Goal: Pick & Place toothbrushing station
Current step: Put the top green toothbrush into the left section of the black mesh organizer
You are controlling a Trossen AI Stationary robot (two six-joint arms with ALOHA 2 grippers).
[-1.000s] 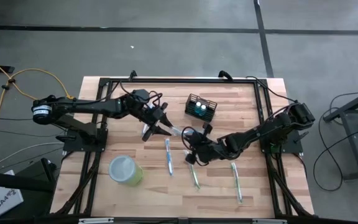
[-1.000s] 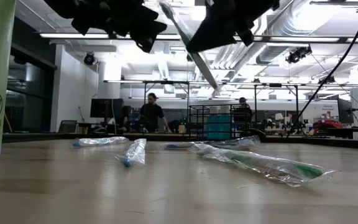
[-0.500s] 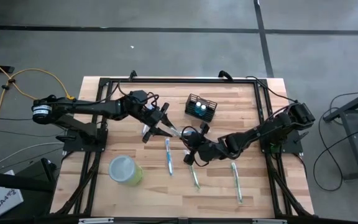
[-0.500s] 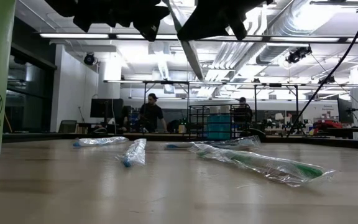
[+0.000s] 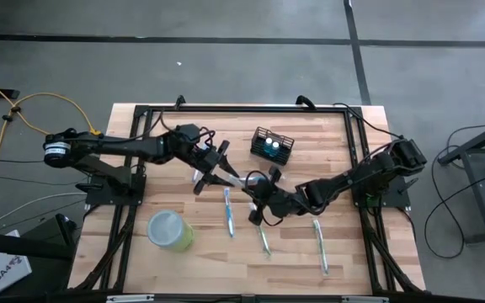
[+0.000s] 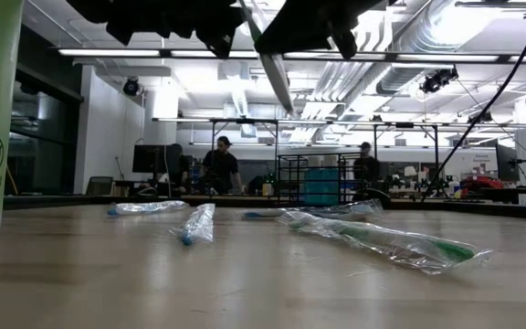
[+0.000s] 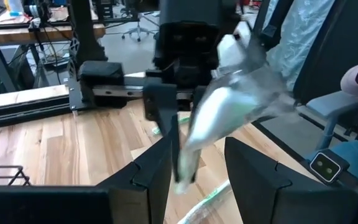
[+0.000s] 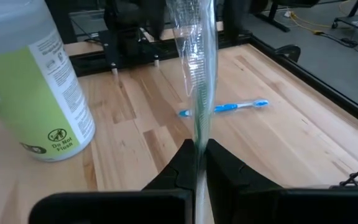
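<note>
Toothbrushing station [image 5: 272, 145], light stiff wire mesh near your counter's far edge: grip its rim; right fingers [image 8: 196, 163] pinch a wrapped toothbrush [image 8: 195, 74], left fingers [image 7: 166, 168] stand apart around it.

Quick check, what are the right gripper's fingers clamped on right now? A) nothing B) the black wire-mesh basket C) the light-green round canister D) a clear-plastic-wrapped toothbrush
D: in the right wrist view the right gripper is shut on a clear-plastic-wrapped toothbrush held above the wooden table, with the light-green round canister standing apart.
</note>
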